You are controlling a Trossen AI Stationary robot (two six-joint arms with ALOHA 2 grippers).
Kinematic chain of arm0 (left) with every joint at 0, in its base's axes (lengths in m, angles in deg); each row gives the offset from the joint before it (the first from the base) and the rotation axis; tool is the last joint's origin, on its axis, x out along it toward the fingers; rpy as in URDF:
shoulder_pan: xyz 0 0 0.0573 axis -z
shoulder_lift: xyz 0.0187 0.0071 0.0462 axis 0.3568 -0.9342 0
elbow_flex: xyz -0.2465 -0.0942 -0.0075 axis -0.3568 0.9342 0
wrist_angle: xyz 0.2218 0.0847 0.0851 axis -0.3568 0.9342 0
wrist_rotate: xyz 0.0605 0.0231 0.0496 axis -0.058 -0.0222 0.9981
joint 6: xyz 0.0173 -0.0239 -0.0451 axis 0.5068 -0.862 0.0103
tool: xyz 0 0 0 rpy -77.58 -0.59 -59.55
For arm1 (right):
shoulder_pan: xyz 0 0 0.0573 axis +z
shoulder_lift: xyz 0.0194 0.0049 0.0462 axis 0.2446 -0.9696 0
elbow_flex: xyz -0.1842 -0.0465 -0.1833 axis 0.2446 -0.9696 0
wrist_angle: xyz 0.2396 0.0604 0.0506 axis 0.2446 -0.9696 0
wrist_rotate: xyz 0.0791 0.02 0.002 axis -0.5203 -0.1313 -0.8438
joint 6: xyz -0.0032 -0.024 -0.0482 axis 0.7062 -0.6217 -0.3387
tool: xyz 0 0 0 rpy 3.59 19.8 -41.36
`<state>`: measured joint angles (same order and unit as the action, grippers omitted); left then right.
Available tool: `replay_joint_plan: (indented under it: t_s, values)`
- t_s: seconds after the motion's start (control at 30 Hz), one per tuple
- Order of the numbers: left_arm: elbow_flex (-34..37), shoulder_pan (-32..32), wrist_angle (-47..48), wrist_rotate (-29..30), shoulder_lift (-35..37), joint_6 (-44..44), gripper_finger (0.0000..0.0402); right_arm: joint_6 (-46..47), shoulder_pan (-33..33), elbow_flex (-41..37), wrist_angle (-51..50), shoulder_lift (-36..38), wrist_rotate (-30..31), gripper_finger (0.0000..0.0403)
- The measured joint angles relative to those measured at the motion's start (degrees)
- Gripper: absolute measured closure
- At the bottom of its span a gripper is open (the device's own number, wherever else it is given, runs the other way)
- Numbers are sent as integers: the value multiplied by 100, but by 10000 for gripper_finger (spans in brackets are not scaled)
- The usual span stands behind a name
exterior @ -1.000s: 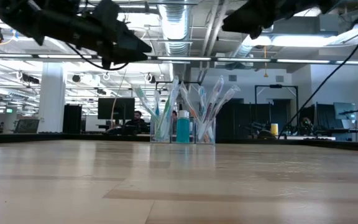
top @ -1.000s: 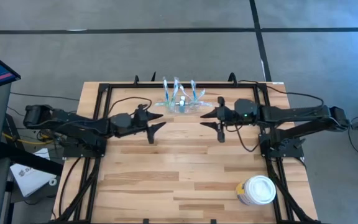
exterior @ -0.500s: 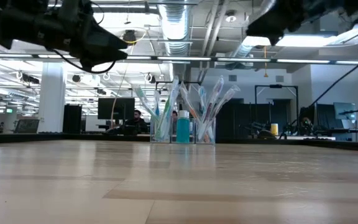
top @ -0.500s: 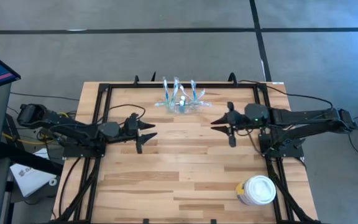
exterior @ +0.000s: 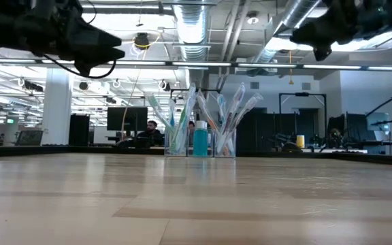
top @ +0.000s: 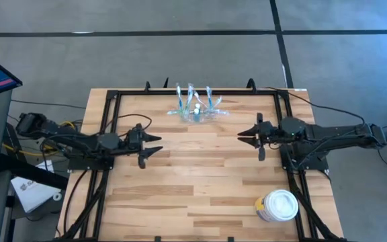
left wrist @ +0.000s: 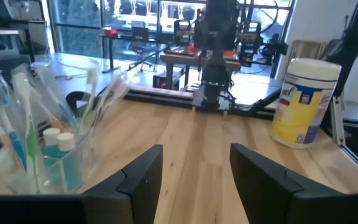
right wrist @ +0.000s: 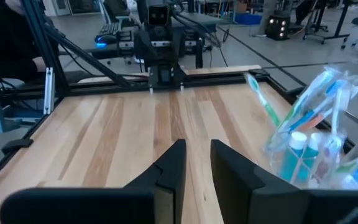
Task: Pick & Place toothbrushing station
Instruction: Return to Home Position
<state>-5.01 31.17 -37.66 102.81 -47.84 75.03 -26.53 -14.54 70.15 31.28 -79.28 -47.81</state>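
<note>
Table (top: 200,181) holds toothbrushing station (top: 196,111) far back; left end effector (top: 153,144), right end effector (top: 248,136) spread, well off.

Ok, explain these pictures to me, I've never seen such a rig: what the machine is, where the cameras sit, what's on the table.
It is a robot: two dark arms at a wooden table. One camera looks straight down, one sits at table level, one rides on each wrist. The left arm's fingers and the right arm's fingers are open, holding nothing. At one edge stands a clear holder with toothbrushes and a blue bottle; a white-lidded tub sits on the right arm's side.
</note>
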Motion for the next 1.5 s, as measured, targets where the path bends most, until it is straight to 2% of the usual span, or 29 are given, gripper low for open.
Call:
replay_joint_plan:
  t_s: [0.33,0.53,0.63,0.8,0.97,1.4,1.5]
  values:
    - [864,-92,0,-142,1028,-2,221,113,-2,-1071,558,970,54,337]
    - [894,-85,662,-642,1352,-35,234,181,-4,-1907,714,1878,286,337]
    - [894,-85,637,-753,1405,-35,241,396,-4,-2334,896,2367,286,337]
    - [894,-85,614,-691,1623,40,250,566,7,-2349,269,3010,287,337]
    - [894,-85,644,-733,2092,236,256,227,128,-2351,179,3520,324,337]
    - [894,-70,2154,-710,3659,115,257,-77,343,-2353,283,3516,459,337]
    - [894,-68,2833,-205,4192,69,257,-80,342,-2353,280,3516,456,337]
